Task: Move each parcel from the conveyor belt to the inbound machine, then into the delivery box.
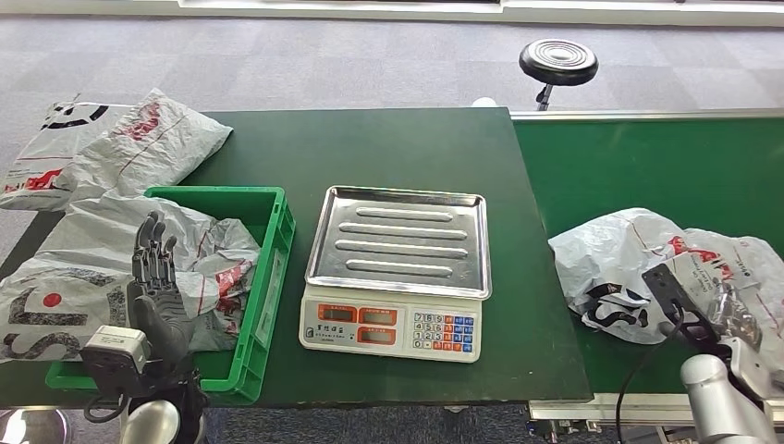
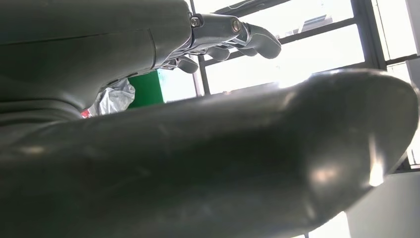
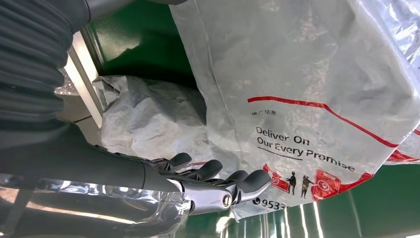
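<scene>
Two parcels [image 1: 647, 268] lie on the conveyor belt [image 1: 638, 166], right hand [image 3: 218, 186] and left hand [image 1: 155, 277] both released

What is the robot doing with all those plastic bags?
It is sorting parcels. Its right hand is down at a grey parcel on the green conveyor belt, fingers against the bag, though a firm hold isn't clear. The scale's tray has nothing on it. Its left hand is raised, holding nothing, over the green box, which already holds parcels.
</scene>
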Robot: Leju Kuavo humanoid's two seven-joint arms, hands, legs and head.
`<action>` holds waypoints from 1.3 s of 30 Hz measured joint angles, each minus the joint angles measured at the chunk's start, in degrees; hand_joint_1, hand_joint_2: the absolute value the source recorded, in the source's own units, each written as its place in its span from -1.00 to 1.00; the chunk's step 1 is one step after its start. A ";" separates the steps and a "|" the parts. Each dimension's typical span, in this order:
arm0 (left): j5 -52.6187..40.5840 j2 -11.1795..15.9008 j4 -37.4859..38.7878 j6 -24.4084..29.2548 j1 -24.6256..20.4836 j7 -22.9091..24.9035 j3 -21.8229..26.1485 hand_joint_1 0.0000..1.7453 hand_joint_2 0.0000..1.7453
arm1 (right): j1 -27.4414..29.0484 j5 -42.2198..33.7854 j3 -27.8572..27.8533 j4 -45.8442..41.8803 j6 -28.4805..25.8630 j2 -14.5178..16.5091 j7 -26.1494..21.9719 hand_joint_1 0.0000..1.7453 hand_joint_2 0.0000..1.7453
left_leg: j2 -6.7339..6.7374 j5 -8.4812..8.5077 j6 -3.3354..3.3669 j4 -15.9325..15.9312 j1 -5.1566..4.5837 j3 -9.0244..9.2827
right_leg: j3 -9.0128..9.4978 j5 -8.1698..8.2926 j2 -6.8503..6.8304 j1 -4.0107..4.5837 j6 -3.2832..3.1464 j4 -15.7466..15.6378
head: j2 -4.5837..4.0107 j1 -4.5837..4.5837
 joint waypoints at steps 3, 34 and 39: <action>-0.01 0.00 0.00 0.00 0.00 0.00 0.00 -1.00 -1.00 | -0.01 0.00 0.00 0.14 0.00 0.08 0.00 -1.00 1.00 | 0.00 0.00 0.00 0.00 0.00 0.00 | 0.00 0.00 0.00 0.00 0.00 0.00 | 0.00 0.00; -1.20 -0.45 1.02 -2.27 0.10 1.89 0.00 -1.00 -1.00 | 1.03 2.90 0.19 0.20 -0.55 3.96 -1.51 1.00 1.00 | 0.00 0.01 0.00 0.00 0.00 -0.01 | -0.02 0.00 0.02 0.00 0.00 0.00 | 0.00 0.00; -1.82 -0.98 0.68 -2.90 1.02 1.95 0.00 -1.00 -1.00 | 1.26 3.17 0.24 0.27 -3.47 5.75 -4.40 1.00 1.00 | 0.00 0.01 0.00 -0.01 0.00 -0.01 | -0.03 0.00 0.01 0.01 0.00 0.00 | 0.00 0.00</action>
